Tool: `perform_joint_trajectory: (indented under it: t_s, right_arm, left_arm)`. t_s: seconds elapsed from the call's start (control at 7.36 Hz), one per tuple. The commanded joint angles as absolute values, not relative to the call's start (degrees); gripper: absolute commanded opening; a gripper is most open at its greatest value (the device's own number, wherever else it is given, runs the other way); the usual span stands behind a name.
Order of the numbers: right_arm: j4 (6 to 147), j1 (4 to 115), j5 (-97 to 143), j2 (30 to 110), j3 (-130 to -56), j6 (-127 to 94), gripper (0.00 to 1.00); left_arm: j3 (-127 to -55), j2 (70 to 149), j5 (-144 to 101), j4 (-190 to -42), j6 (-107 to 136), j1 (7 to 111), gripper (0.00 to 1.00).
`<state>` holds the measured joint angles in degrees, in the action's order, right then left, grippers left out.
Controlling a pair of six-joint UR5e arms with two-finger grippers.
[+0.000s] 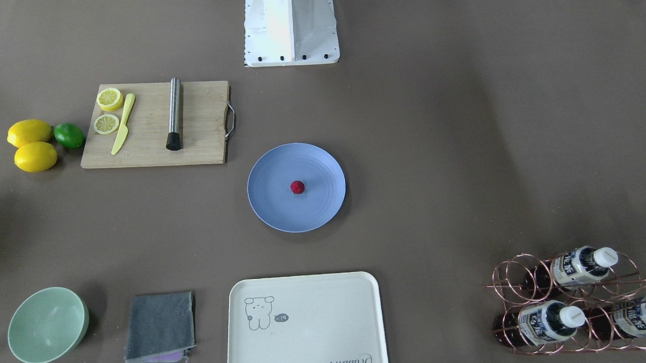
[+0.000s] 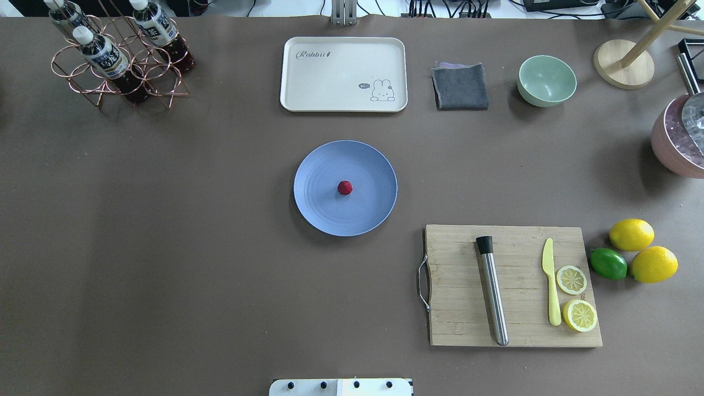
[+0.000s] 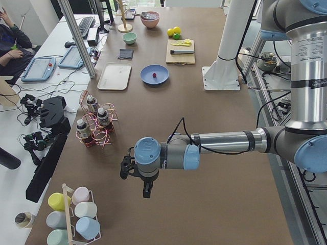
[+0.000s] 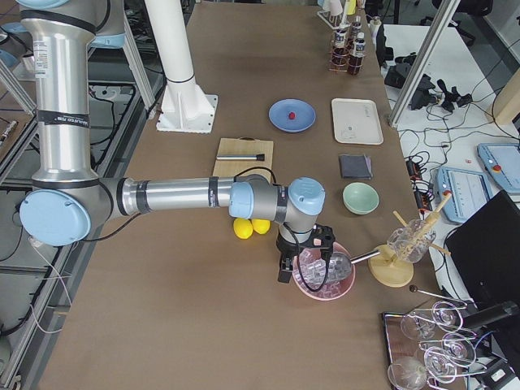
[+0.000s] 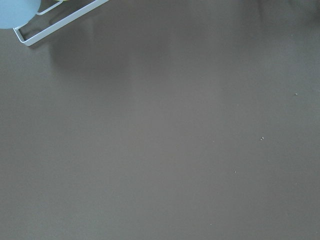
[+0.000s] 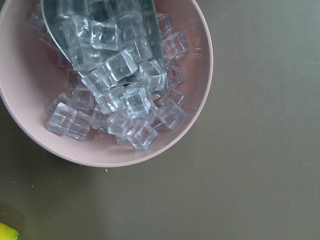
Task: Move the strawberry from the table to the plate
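Note:
The small dark-red strawberry lies in the middle of the blue-grey plate, at the centre of the brown table. No arm shows in the overhead or front views. My left gripper hangs over bare table far off at the table's left end, past the bottle rack. My right gripper hovers at the opposite end, beside a pink bowl of ice cubes. Both show only in the side views, so I cannot tell whether they are open or shut.
A wooden cutting board carries a steel muddler, a yellow knife and two lemon slices. Two lemons and a lime lie beside it. A cream tray, grey cloth, green bowl and bottle rack line the far edge.

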<state>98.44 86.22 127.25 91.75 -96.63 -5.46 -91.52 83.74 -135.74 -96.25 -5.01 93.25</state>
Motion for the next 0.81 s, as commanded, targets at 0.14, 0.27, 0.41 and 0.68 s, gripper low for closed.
perform_joint_trajectory:
  t_s: [0.14, 0.27, 0.41, 0.68]
  right_arm:
    - [98.44, 86.22, 127.27, 92.28, -96.50, -5.45, 1.00]
    - [98.44, 86.22, 127.27, 92.46, -96.59, -5.45, 1.00]
    - [98.44, 86.22, 127.27, 92.46, -96.68, -5.45, 1.00]
    - [98.35, 86.22, 127.27, 92.46, -96.77, -5.45, 1.00]
  left_arm:
    - [-91.50, 83.14, -135.70, -96.33, -5.01, 93.25, 0.98]
    - [-91.49, 83.06, -135.70, -96.42, -5.01, 93.25, 0.98]
    - [-91.49, 83.06, -135.79, -96.42, -5.01, 93.25, 0.98]
    - [-91.49, 83.06, -135.79, -96.42, -5.01, 93.25, 0.98]
